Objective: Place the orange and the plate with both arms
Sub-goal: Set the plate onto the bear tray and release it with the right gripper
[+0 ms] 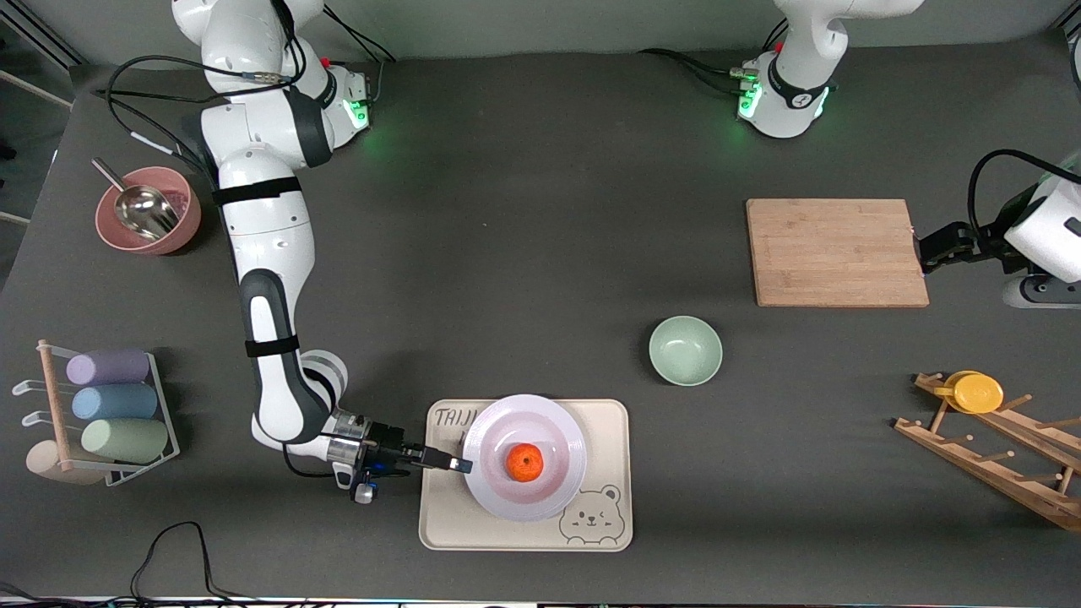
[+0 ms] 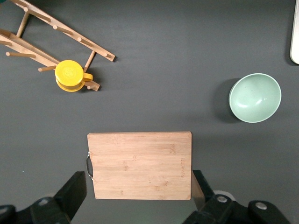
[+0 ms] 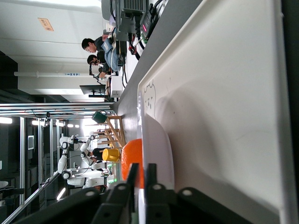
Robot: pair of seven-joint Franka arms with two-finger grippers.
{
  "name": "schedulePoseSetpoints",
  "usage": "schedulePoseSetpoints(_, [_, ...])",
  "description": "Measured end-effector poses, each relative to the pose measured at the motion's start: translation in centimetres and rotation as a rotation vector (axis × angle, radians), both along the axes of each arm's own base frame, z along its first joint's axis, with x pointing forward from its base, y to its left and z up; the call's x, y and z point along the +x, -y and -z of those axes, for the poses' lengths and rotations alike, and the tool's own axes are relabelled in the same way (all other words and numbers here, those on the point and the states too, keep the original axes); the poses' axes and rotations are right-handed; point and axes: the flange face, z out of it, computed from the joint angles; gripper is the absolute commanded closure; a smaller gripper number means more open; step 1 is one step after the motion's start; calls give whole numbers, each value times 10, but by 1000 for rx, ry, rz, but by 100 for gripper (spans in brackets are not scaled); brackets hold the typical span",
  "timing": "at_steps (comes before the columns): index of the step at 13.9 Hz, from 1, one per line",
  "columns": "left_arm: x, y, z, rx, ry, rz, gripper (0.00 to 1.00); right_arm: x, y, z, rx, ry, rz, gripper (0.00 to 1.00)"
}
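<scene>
The pale lavender plate [image 1: 525, 457] lies on the cream bear tray [image 1: 610, 431], near the front camera. The orange [image 1: 525, 462] sits in the plate's middle. My right gripper [image 1: 460, 464] is shut on the plate's rim at the side toward the right arm's end of the table. In the right wrist view its fingers [image 3: 150, 173] pinch the plate's [image 3: 159, 140] thin edge, and the orange [image 3: 131, 156] shows just past them. My left gripper [image 1: 929, 253] is open and empty, up over the handle end of the cutting board; the left wrist view shows its gripper [image 2: 138, 189] spread wide above the board.
A wooden cutting board [image 1: 836, 252] and a mint-green bowl [image 1: 685, 350] lie toward the left arm's end. A wooden rack with a yellow cup [image 1: 977, 392] stands at that end. A pink bowl with a scoop [image 1: 148, 209] and a cup rack [image 1: 110, 405] stand at the right arm's end.
</scene>
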Motion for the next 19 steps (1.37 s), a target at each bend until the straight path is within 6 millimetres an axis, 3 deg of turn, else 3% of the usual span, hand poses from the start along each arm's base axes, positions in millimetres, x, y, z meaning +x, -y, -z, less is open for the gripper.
schedulePoseSetpoints(3, [-1,-17,-1,-13,9,-16,0,-1,1,2,2,-10,1,25])
schedulePoseSetpoints(8, [0,-12,-6,-14,15,6,0,0,1,-8,-63,0,-56,25])
schedulePoseSetpoints(11, [-1,-12,-7,-15,13,9,0,7,22,-28,-190,-10,-101,25])
schedulePoseSetpoints(13, [-2,-12,-8,-15,16,9,0,14,49,-55,-336,-19,-166,25])
schedulePoseSetpoints(14, [-4,-13,-8,-16,15,8,0,16,60,-76,-405,-22,-210,17])
schedulePoseSetpoints(15, [-7,-13,-8,-18,15,9,0,18,72,-102,-478,-17,-255,15])
schedulePoseSetpoints(17, [-17,-13,-7,-25,20,11,0,15,94,-157,-646,8,-327,0])
schedulePoseSetpoints(19, [-23,-13,-9,-32,23,13,0,1,114,-212,-797,23,-398,0])
